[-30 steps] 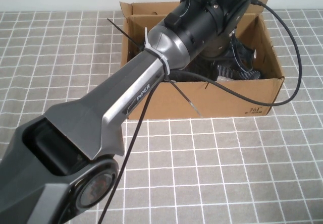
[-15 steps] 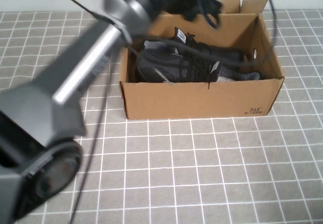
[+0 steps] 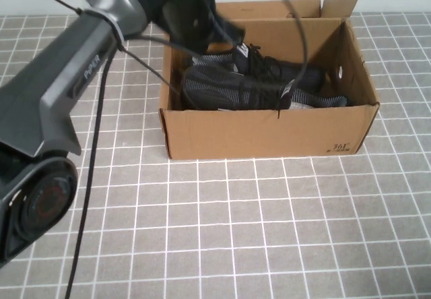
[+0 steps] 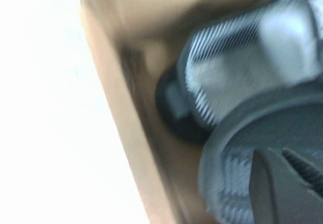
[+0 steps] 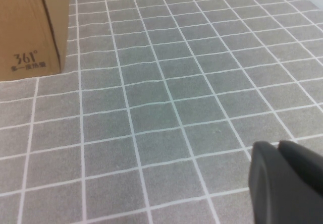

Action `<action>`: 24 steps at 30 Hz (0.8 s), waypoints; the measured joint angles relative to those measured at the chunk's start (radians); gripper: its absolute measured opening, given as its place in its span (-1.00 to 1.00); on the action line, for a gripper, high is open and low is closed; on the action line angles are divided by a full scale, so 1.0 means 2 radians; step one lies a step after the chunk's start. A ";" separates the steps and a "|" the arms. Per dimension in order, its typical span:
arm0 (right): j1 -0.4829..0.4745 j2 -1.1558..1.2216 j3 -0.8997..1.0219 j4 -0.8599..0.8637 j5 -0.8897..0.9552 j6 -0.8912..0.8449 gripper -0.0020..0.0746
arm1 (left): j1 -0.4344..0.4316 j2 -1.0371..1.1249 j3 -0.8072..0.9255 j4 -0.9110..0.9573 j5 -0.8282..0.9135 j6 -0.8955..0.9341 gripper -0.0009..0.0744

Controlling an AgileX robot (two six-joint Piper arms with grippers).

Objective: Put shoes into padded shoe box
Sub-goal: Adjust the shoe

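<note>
Both black knit shoes point(image 3: 232, 89) lie side by side inside the brown padded shoe box point(image 3: 269, 134), toes toward the box's right end. My left arm point(image 3: 101, 40) reaches in from the left, its wrist above the box's back left corner. My left gripper point(image 4: 275, 156) is shut and empty, hovering just above a shoe's striped heel point(image 4: 237, 67) next to the box wall point(image 4: 126, 113). My right gripper point(image 5: 275, 146) is shut and empty, low over the tiled table near the box's printed front corner point(image 5: 30, 57); the high view does not show it.
The box stands at the back middle of a grey tiled table point(image 3: 269, 231). Its rear flaps point(image 3: 337, 6) stand upright. Black cables point(image 3: 283, 16) from my left arm loop over the box opening.
My left arm has swung left, uncovering both shoes. Its gripper has gone from open to shut with nothing in it.
</note>
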 joint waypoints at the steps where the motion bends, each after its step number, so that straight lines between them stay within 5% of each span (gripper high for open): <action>1: 0.000 0.000 0.000 0.000 0.000 0.000 -0.97 | 0.001 0.001 0.013 0.000 0.000 0.000 -0.98; 11: 0.000 0.000 0.000 0.000 0.000 0.000 -0.97 | 0.001 0.020 0.101 -0.028 -0.008 0.002 -0.98; 24: 0.000 0.000 0.000 0.000 0.000 0.000 -0.97 | 0.001 -0.046 0.033 -0.003 -0.006 0.005 -0.99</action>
